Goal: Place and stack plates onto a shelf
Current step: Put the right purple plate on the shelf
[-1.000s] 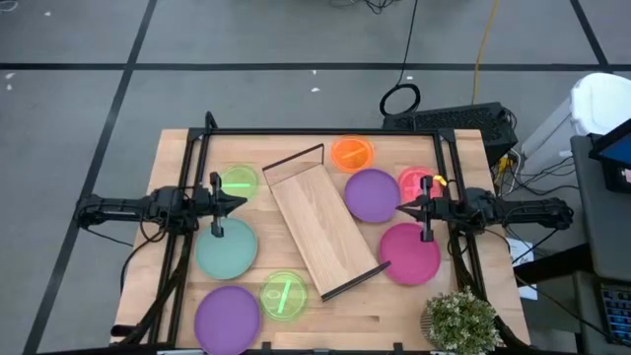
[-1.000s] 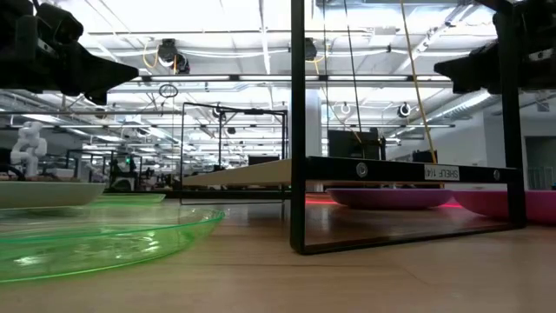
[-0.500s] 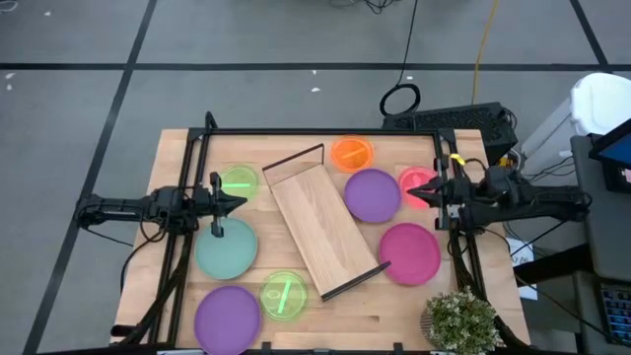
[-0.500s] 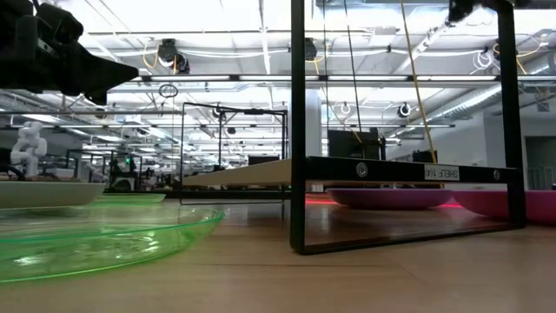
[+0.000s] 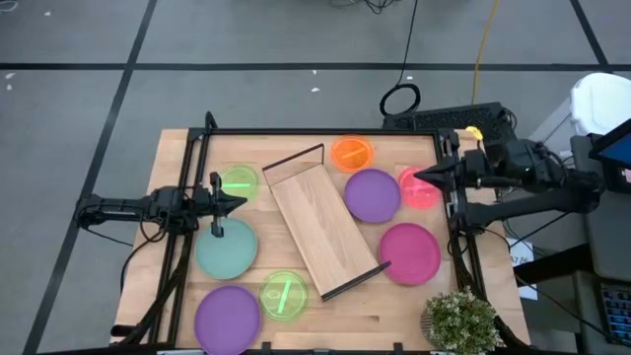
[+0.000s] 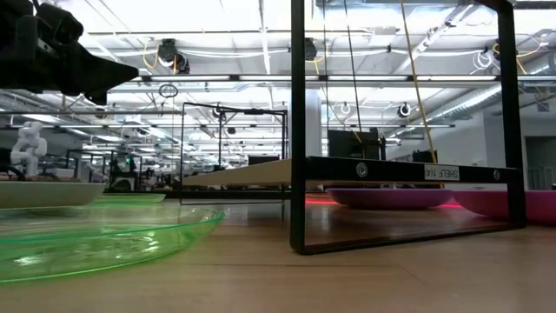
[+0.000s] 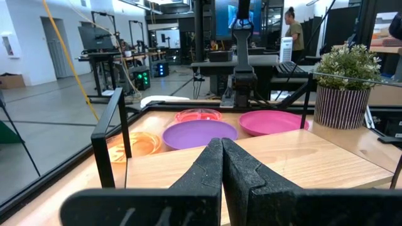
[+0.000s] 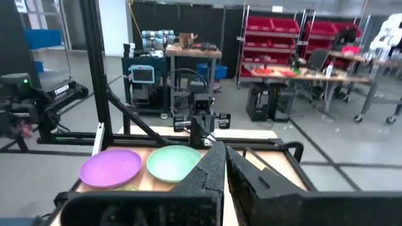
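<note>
Plates: two purple (image 5: pixel 372 194) (image 5: pixel 227 314), one teal (image 5: pixel 226 248), one magenta (image 5: pixel 409 252); translucent green at upper left (image 5: pixel 238 181) and bottom centre (image 5: pixel 284 295), orange (image 5: pixel 351 153), pink (image 5: pixel 418 190). Shelf (image 5: pixel 320 230): light wood, black wire ends. Table (image 5: pixel 177 148): pale wood. Pot (image 7: pixel 338 107), right of the left wrist frame: vertical dark-and-white stripes, green foliage.

A small white label (image 6: pixel 440 173) on the dark edge rail of the light wooden shelf (image 6: pixel 408 169) reads roughly "SHELF"; its remaining characters are illegible.

Purple plate (image 5: pixel 226 318) cut by bottom edge
</note>
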`<state>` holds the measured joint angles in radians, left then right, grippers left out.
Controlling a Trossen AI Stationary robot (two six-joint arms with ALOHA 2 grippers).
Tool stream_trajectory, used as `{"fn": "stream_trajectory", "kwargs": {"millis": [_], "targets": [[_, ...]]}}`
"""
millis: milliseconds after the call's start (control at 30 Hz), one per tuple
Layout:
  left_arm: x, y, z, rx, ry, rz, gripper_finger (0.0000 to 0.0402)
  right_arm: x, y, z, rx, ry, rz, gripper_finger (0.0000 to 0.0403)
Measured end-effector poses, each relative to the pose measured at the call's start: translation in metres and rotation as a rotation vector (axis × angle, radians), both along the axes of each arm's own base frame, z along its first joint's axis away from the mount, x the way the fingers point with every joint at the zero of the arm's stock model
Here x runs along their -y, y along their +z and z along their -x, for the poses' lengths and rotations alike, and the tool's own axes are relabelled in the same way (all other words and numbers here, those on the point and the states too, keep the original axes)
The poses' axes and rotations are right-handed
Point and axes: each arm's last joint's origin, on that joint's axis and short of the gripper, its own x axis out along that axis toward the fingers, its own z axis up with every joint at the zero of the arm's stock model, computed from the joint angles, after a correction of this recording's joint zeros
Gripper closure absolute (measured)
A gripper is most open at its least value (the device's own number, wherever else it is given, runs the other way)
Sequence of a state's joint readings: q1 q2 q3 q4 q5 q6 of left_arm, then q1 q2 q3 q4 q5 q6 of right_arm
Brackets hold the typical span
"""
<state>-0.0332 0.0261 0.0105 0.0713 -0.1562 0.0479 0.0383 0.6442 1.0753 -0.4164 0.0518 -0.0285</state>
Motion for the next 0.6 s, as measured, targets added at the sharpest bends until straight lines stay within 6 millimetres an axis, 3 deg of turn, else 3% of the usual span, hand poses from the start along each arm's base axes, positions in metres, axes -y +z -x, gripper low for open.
{"fn": "stream_trajectory", "kwargs": {"millis": [300,600], "targets": [[0.000,0.000,0.000,0.001,0.000,0.000,0.0400,0.000,0.023,-0.012,-0.059,-0.006,-0.069,0.0403],[0.000,0.000,0.000,0.000,0.000,0.000,0.0400,-0.001,0.024,-0.028,-0.145,-0.025,-0.141,0.0403]]}}
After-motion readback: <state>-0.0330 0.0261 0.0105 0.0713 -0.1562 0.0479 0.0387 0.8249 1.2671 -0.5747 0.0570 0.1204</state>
